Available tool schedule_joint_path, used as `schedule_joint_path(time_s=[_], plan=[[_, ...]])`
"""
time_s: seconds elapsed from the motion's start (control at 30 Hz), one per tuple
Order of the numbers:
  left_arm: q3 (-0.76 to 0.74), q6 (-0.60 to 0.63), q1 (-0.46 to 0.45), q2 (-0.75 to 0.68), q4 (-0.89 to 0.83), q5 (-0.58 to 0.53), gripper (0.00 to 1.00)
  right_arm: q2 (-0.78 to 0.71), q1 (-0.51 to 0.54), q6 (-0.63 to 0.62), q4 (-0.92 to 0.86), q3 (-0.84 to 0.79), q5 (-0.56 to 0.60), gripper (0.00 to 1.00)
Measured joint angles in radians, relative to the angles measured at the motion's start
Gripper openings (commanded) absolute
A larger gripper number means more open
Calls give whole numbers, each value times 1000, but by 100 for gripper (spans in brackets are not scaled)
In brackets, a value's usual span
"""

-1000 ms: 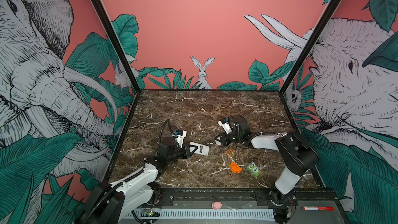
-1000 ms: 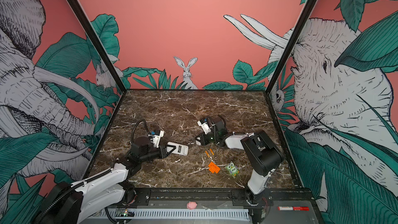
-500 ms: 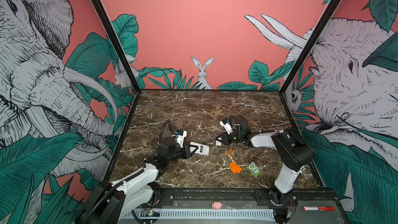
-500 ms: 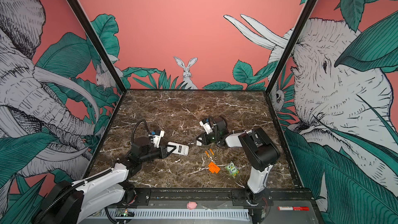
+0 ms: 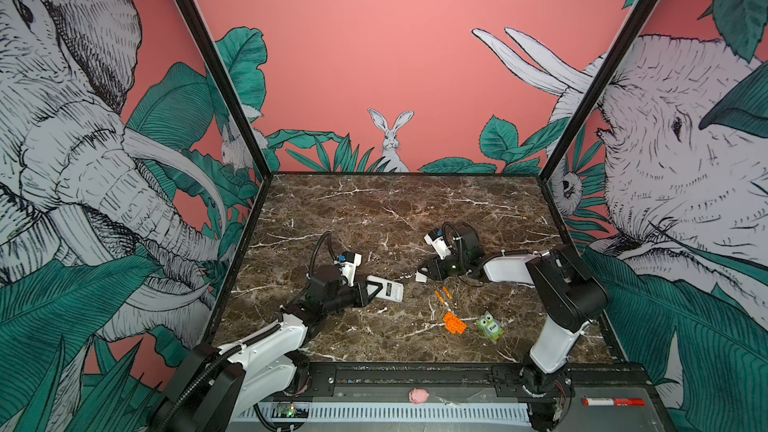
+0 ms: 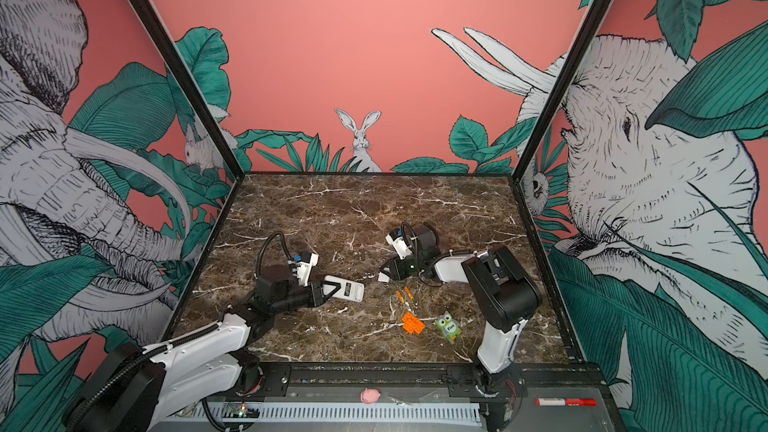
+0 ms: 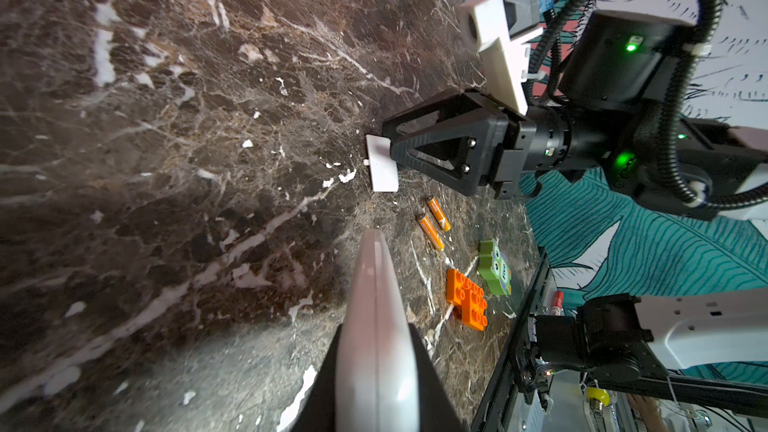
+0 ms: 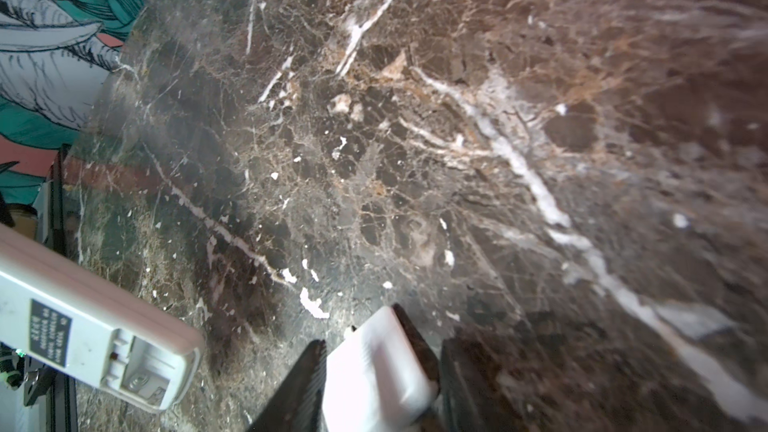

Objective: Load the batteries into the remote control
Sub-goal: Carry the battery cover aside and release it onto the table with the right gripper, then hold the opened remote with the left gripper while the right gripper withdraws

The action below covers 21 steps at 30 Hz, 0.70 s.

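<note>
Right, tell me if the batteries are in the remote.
No, both batteries lie on the table; the remote control's open compartment is empty.

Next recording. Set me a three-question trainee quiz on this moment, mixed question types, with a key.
1. True or false: a battery already sits in the open compartment of the remote control.
2. Multiple choice: the left hand grips A) the green owl toy, B) the remote control, C) the orange brick.
3. Count: how many batteries lie loose on the table?

Key
1. False: the compartment shows bare, with no battery in it.
2. B.
3. Two, lying side by side.
</note>
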Motion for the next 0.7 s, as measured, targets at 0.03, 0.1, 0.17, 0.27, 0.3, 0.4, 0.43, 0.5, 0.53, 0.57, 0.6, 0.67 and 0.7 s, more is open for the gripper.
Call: schedule_joint_path(time_s=[0.03,0.1,0.17,0.27,0.3,0.4,0.43,0.5,0.53,0.57,0.6,0.67,0.7], plan=[[-1,0,-1,3,2,-1,0,-10,-1,-6,-18,2,9,54],[-3,-1,-4,8,11,-3,0,-35,-2,-20,-53,3,27,56],[-3,-4,-8,18,23,-5,0,-71,-2,-34,-93,3,48,59],[-3,-8,-16,34,40,-12,0,-132,-2,-57,-147,4,82,62],[-3,-9,-19,42,47,-14,0,-158,-2,-66,-167,4,93,63],[-3,-16,-35,66,66,-26,0,-230,-2,-85,-216,4,125,65],[-3,-18,-43,74,72,-31,0,-249,-2,-91,-228,4,134,65],[-3,-21,-59,88,83,-40,0,-283,-2,-101,-254,4,150,66],[-3,-24,-67,94,88,-45,0,-297,-2,-106,-268,4,158,67],[-2,-27,-74,100,94,-48,0,-307,-2,-109,-277,4,165,67],[-2,-27,-79,105,101,-53,0,-315,-2,-114,-285,4,171,67],[-1,-31,-89,114,111,-62,0,-330,-2,-121,-308,4,180,67],[0,-32,-91,116,113,-64,0,-335,-2,-123,-317,4,183,68]])
